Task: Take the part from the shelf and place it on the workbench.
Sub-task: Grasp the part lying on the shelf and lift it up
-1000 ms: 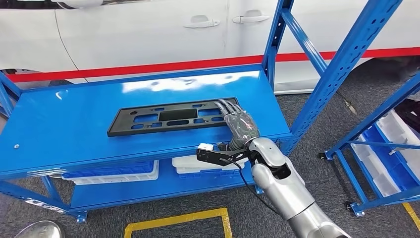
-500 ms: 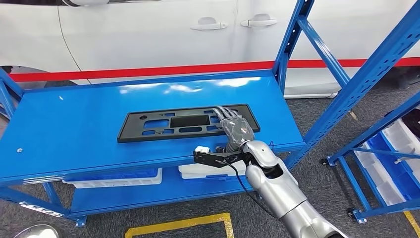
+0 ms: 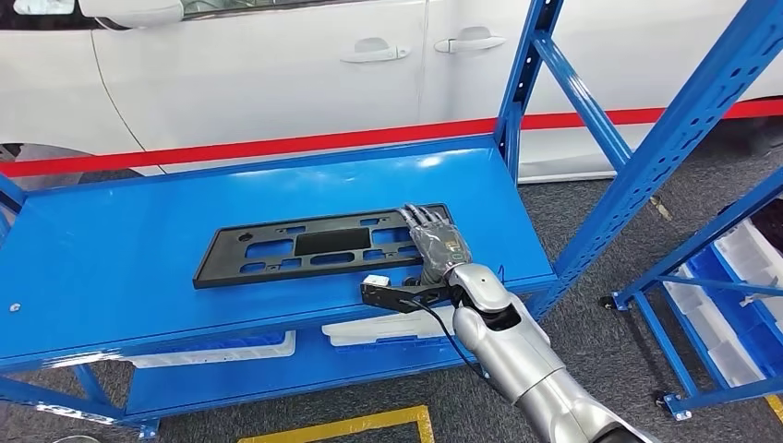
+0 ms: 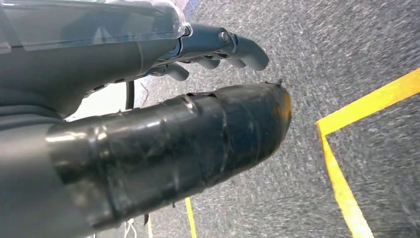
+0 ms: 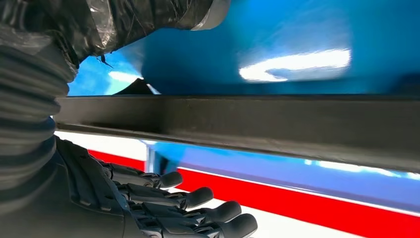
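Near the middle of the head view, the part (image 3: 323, 245), a long flat black plastic panel with rectangular cut-outs, lies on the top blue shelf (image 3: 138, 231), its long side running left to right. The right hand (image 3: 434, 238) reaches in from the lower right of the frame and covers the panel's right end, its fingers (image 3: 414, 216) stretched forward over the top face. In the right wrist view the panel's dark edge (image 5: 247, 121) crosses the frame as a broad bar, with the fingers (image 5: 198, 198) spread on one side of it and the taped thumb (image 5: 148, 15) on the other, but the hand is open and does not grip the part at that end. The silver right arm (image 3: 517, 351) runs down to the lower right, a black bracket with a small white block fixed at the wrist.

Below the top shelf, towards the lower centre of the head view, white and blue bins (image 3: 379, 328) sit on a lower level. Blue perforated uprights (image 3: 665, 129) rise at the right of the frame. Across the top of the frame stands a white car (image 3: 277, 74) with a red stripe along its sill. A yellow floor line (image 3: 342, 426) shows at the bottom edge.

In the left wrist view the left hand (image 4: 148, 89) hangs over grey carpet (image 4: 346, 49) with yellow tape (image 4: 341, 163), its dark fingers (image 4: 237, 49) open and extended, holding nothing.
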### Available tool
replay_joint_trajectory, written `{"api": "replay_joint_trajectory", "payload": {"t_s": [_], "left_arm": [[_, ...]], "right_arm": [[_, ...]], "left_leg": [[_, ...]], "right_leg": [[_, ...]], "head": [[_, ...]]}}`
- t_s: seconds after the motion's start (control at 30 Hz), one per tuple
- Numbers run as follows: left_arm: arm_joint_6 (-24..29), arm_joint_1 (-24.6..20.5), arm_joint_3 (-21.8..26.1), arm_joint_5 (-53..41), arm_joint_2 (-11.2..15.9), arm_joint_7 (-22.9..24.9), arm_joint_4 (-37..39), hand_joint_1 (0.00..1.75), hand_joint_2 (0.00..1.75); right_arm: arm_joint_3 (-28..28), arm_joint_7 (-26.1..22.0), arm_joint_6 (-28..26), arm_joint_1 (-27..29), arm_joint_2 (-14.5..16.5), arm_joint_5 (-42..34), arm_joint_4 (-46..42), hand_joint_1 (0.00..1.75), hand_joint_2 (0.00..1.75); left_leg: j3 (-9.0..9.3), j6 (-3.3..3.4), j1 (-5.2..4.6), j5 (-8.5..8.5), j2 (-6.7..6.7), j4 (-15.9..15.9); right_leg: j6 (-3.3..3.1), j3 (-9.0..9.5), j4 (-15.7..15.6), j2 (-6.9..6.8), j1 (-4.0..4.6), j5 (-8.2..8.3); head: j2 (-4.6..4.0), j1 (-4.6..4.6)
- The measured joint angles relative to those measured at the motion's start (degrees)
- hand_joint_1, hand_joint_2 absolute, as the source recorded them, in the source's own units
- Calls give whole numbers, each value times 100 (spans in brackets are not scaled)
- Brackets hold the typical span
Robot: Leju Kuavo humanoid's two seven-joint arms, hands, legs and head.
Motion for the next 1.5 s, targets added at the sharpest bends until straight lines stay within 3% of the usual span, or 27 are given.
{"api": "replay_joint_trajectory", "payload": {"t_s": [0.07, 0.2, 0.27, 0.37, 0.63, 0.77, 1.23, 1.5], "left_arm": [[1, -4, 0, -8, 4, -9, 0, 0, 0], [-4, -20, 0, -38, 4, -32, 1, 0, 0], [-3, -8, 1, -40, -2, -35, 1, 0, 0], [-10, -7, 3, -29, -4, -44, 1, 0, 0], [-22, -13, 49, 47, -4, -63, 1, 0, 0], [-26, -12, 115, 113, -4, -119, 1, 0, 175], [-236, -12, 419, 381, -9, -180, 1, 0, 175], [-133, 9, 499, 373, -11, 3, 1, 0, 175]], "right_arm": [[0, 76, -91, -39, 3, 125, 149, 0, 175], [0, 211, -311, -146, 5, 408, 429, 171, 175], [0, 319, -422, -193, 5, 623, 651, 175, 175], [0, 444, -521, -269, 5, 871, 1008, 175, 175], [-3, 476, -518, -355, 9, 1042, 1218, 175, 175], [-6, 474, -520, -398, 8, 1090, 1229, 175, 175], [-79, 356, -526, -388, 9, 1159, 1231, 175, 175], [-329, -134, -768, -134, -29, 748, 711, 175, 175]], "left_leg": [[271, 32, -9, 274, -4, -651], [392, 137, -33, 238, -15, -902], [471, 154, -33, 245, -14, -980], [530, 164, -66, 236, -19, -1008], [551, 210, -83, 198, -18, -978], [559, 211, -83, 198, -18, -975], [583, 209, -62, 198, -19, -977], [574, 209, -62, 199, -18, -976]], "right_leg": [[44, 43, 26, 5, 11, -70], [150, 34, 22, 12, 28, -109], [139, 77, 17, 13, 53, -63], [32, 166, -77, 4, 64, -69], [68, 225, -135, -5, 54, -109], [98, 234, -137, -6, 53, -109], [130, 253, -136, -9, 70, -114], [130, 249, -133, -8, 71, -114]], "head": [[0, 0], [1, -1], [1, 8], [0, 16], [0, 16], [0, 16], [0, 16], [0, 16]]}}
